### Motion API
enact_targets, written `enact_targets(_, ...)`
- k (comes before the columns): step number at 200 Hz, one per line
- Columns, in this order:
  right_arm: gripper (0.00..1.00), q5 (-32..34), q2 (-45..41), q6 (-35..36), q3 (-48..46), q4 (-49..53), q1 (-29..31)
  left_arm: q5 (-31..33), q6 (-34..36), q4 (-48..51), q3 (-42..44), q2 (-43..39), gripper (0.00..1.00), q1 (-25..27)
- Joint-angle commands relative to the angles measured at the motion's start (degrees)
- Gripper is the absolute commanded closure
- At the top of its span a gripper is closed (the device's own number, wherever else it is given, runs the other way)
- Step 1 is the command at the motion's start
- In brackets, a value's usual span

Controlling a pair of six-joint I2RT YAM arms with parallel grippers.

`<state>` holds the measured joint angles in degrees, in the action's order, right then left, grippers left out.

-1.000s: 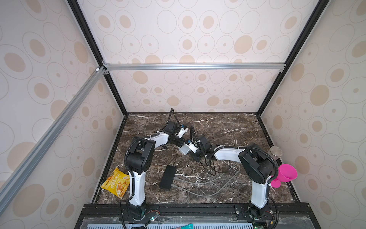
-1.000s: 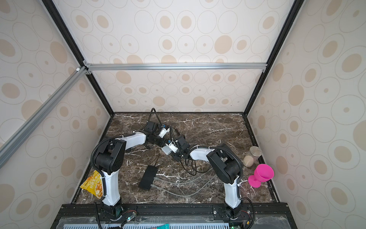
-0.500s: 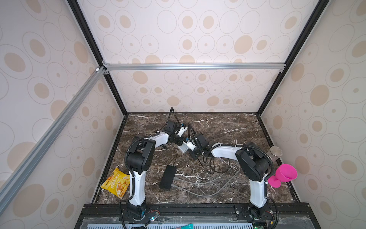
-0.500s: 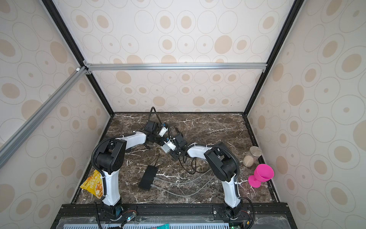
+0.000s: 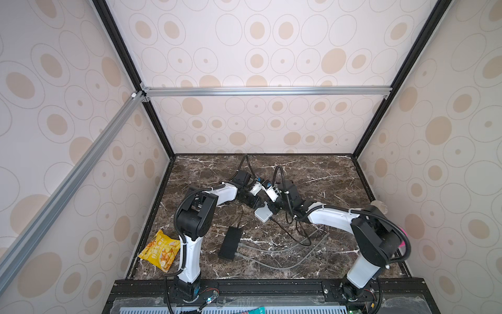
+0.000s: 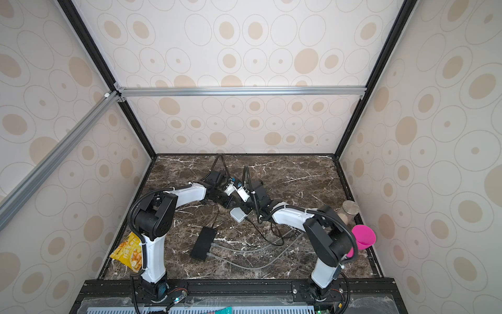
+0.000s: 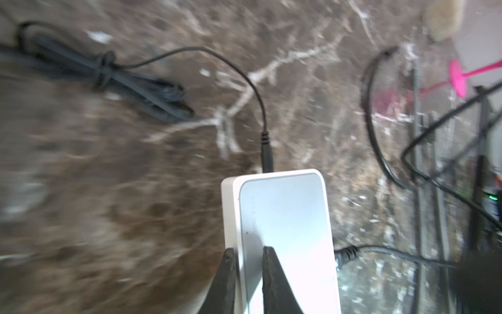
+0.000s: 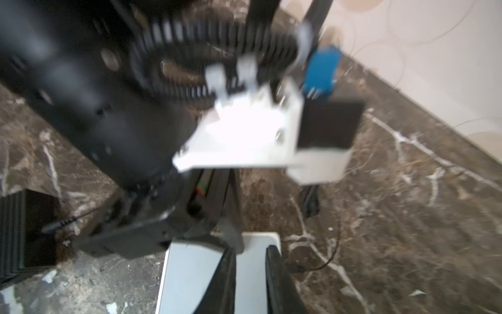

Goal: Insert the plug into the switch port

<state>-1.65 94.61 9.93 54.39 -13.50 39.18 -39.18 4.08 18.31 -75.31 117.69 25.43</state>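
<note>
1. We see the white switch (image 5: 263, 214) near the middle of the dark table (image 5: 326, 176), right between the two claws.
2. The left claw (image 7: 247, 248) is clamped on one edge of the switch.
3. The right claw (image 8: 251, 248) has its fingers a little apart over the switch. We cannot tell if it squeezes it.
4. The end plug (image 7: 267, 155), which is black, sticks out of the switch end away from the left claw.
5. The side plug (image 7: 345, 252) touches the switch's side.
</note>
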Motion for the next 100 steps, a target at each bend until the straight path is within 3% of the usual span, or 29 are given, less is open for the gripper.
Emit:
enact_targets(1,0.76,1.67,-4.8,1.05,-4.11,1.05,-0.41,3.88,-0.35,12.67,3.78,1.99,0.75,-0.8)
enact_targets(21,0.74,2.77,-10.29,0.38,-5.01,8.48,-0.45,4.94,-1.15,11.49,4.11,-0.33,0.73,-2.1)
enact_targets(45,0.68,1.61,-14.55,-3.13,-0.69,26.72,-1.71,5.78,-1.09,11.14,4.73,-2.55,0.7,-2.43)
enact_targets(74,0.54,-6.59,-12.5,-3.95,3.21,44.03,-3.13,4.43,-1.39,10.54,5.0,-3.69,0.64,-2.06)
enact_targets(100,0.44,-8.08,-8.79,-3.43,3.29,48.64,-3.08,2.54,-2.21,9.46,4.91,-3.5,0.61,-1.4)
